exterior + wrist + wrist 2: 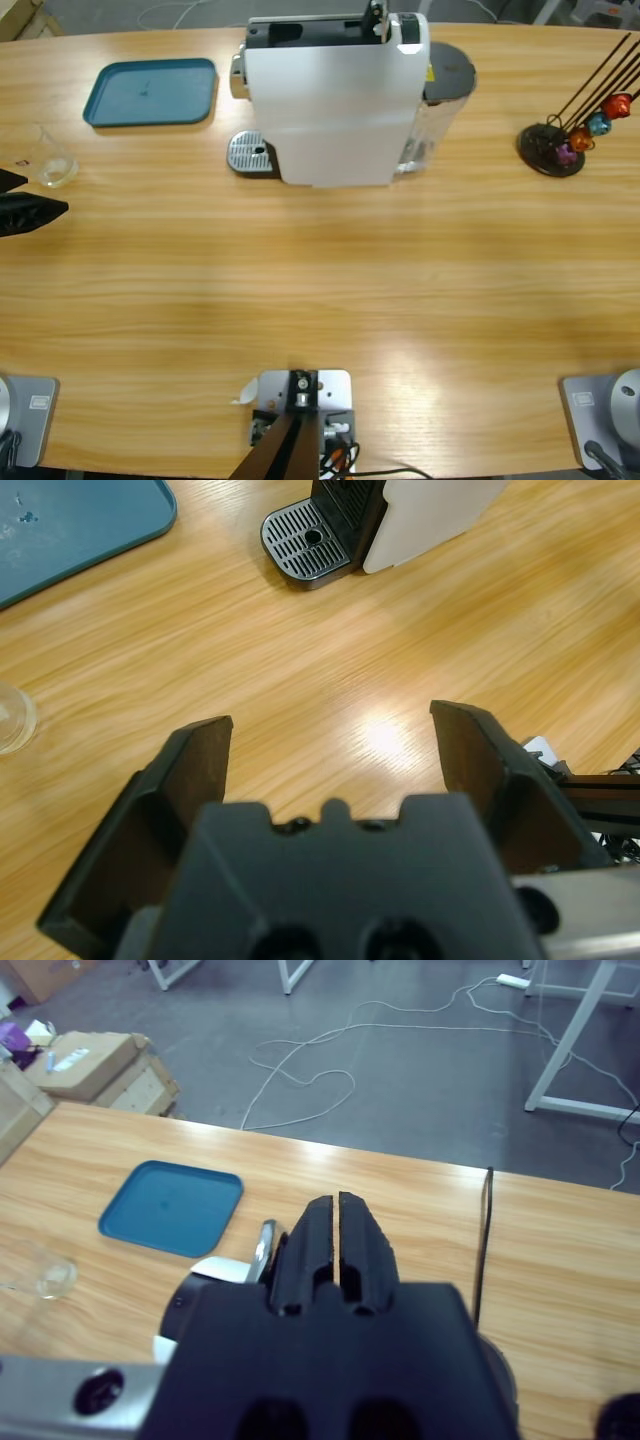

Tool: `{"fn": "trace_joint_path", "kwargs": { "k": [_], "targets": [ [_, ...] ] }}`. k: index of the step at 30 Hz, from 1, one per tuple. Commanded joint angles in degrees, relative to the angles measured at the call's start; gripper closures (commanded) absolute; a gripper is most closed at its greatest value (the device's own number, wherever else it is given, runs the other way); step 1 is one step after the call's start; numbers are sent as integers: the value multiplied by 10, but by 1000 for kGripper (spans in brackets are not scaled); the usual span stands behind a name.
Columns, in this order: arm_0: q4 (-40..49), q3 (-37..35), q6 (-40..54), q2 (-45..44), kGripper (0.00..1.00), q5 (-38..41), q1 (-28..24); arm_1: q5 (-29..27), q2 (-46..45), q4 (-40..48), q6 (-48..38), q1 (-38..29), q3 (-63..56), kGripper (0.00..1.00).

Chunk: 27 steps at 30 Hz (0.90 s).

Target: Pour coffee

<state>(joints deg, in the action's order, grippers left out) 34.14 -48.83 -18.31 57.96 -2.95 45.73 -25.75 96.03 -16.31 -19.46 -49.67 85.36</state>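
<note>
No coffee is in view. A clear glass tumbler (52, 167) stands near the table's left edge and looks empty; it also shows as the tumbler (12, 720) and the tumbler (50, 1278). My left gripper (40, 196) comes in from the left edge just in front of the glass, well above the wood. It is open with nothing between its jaws, as the left gripper (330, 725) shows. The white and black coffee machine (335, 100) stands at the back middle with its drip tray (250, 153) bare. My right gripper (338, 1202) is shut and empty, high above the machine.
A blue tray (152, 92) lies at the back left. A black capsule stand (552, 148) with coloured capsules on wire stems sits at the back right. Bare wood stretches across the table (330, 290) in front of the machine. Beyond the far edge are floor cables and boxes.
</note>
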Motion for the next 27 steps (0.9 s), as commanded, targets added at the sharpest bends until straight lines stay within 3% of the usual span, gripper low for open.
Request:
{"fn": "trace_joint_path", "kwargs": {
  "k": [1,12,27],
  "targets": [
    [-6,22,-4,-6,142,8,-5,-9,30,-5,-46,-94,2,1000],
    [-4,30,-3,-19,142,8,-5,-2,82,-7,-59,-101,11,1000],
    [3,44,27,-33,142,7,-5,83,180,38,-106,-101,-23,1000]
  ]
}}
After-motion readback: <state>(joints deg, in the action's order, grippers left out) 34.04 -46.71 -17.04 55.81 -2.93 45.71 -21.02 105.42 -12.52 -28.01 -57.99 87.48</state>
